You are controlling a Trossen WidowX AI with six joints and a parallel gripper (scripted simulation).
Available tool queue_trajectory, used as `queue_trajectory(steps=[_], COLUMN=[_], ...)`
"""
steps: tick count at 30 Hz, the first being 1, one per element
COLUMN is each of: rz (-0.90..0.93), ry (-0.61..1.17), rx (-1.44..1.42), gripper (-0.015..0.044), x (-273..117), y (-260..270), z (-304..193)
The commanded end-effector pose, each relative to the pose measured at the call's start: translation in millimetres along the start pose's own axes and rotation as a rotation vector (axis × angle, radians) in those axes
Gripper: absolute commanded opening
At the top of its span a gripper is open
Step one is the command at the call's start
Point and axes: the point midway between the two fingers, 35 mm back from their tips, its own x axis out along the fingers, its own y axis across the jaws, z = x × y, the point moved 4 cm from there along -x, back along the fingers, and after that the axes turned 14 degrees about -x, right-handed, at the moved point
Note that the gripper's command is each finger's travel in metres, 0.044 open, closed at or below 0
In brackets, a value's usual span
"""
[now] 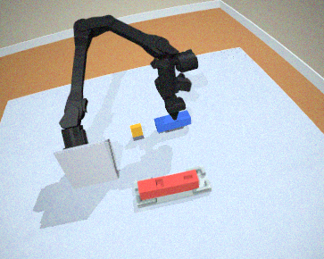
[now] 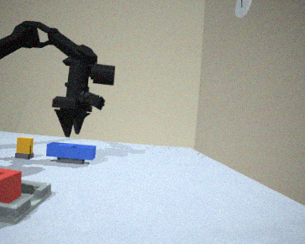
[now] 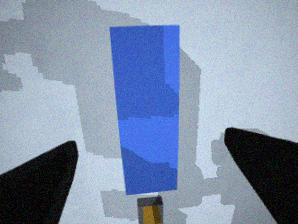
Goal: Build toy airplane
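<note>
Evidently the wing is the piece being lined up now. The end effector (image 1: 175, 117) (image 2: 72, 135) (image 3: 153, 141) hangs above it with fingers spread wide and nothing between them, which leaves room to pass down either side. In the wrist view the blue wing (image 1: 173, 122) (image 2: 70, 151) (image 3: 149, 107) runs from 12 to 6 o'clock, with fingertips out toward 8 and 4, so a squeeze would go across its narrow width.

A low dark stand (image 1: 174, 129) (image 2: 70, 160) props the wing off the counter (image 1: 257, 179) (image 2: 179, 202) (image 3: 250, 50), probably so its tab can point down while it lies level. The yellow tail fin (image 1: 136, 130) (image 2: 24, 145) (image 3: 150, 215) has its own dark stand (image 1: 138, 137) (image 2: 24, 156), near 9 o'clock from the wing in the top view, likely for the same reason.

At 6 o'clock from the wing in that view, the red fuselage (image 1: 169, 184) (image 2: 4, 185) lies lengthwise in the grey cradle (image 1: 205, 187) (image 2: 42, 192), its sockets facing up to take the tabs. It looks seated, and the cradle should keep it from skewing as parts go in. Next calls for a straight descent and a centred, level grip; an off-centre one could tip the wing off its stand.
</note>
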Motion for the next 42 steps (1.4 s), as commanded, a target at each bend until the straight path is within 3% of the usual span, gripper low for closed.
queue_trajectory(steps=[1, 32, 42], rz=[0.0, 0.001, 0.001], ry=[-0.004, -0.004, -0.004], rx=[0.005, 0.005, 0.005], gripper=[0.044, 0.044, 0.0197], x=[11.0, 54.9, 54.9], y=[-0.6, -0.4, -0.4], z=[0.2, 0.2, 0.2])
